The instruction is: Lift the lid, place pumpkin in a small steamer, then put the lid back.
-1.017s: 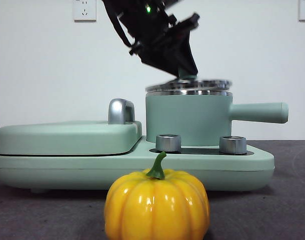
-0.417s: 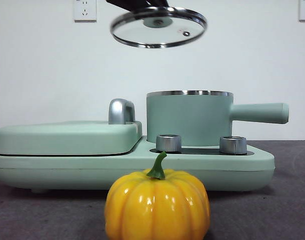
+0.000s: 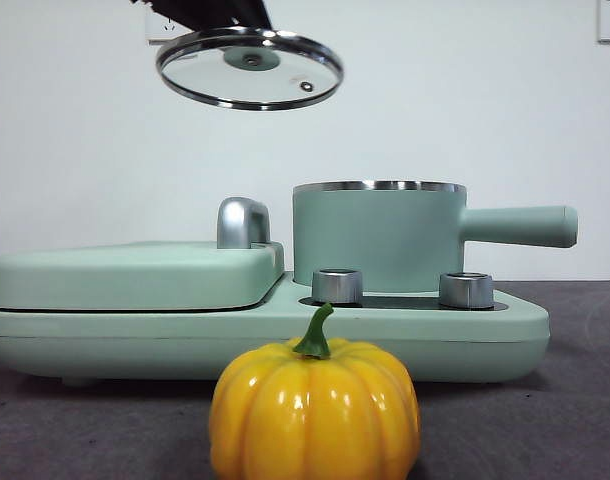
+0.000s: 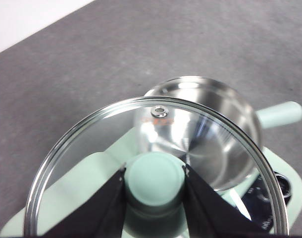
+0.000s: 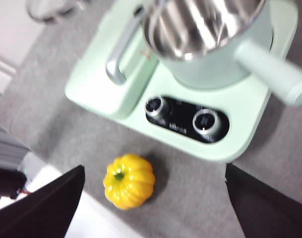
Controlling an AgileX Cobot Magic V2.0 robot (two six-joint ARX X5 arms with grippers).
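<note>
Counting what's showing right now: one lid (image 3: 249,67), glass with one mint knob (image 4: 154,177). One small steamer (image 3: 377,236), sitting open, with one side handle (image 3: 517,225). One pumpkin (image 3: 314,410), one green stem on it. One mint cooker base (image 3: 265,330) carrying two steel dials (image 3: 337,286), plus one flat grill cover (image 3: 135,274) with one chrome handle (image 3: 242,222). Two wall sockets (image 3: 169,20) showing on the wall. Two grippers: left gripper (image 4: 154,173), right gripper (image 5: 153,198).
</note>
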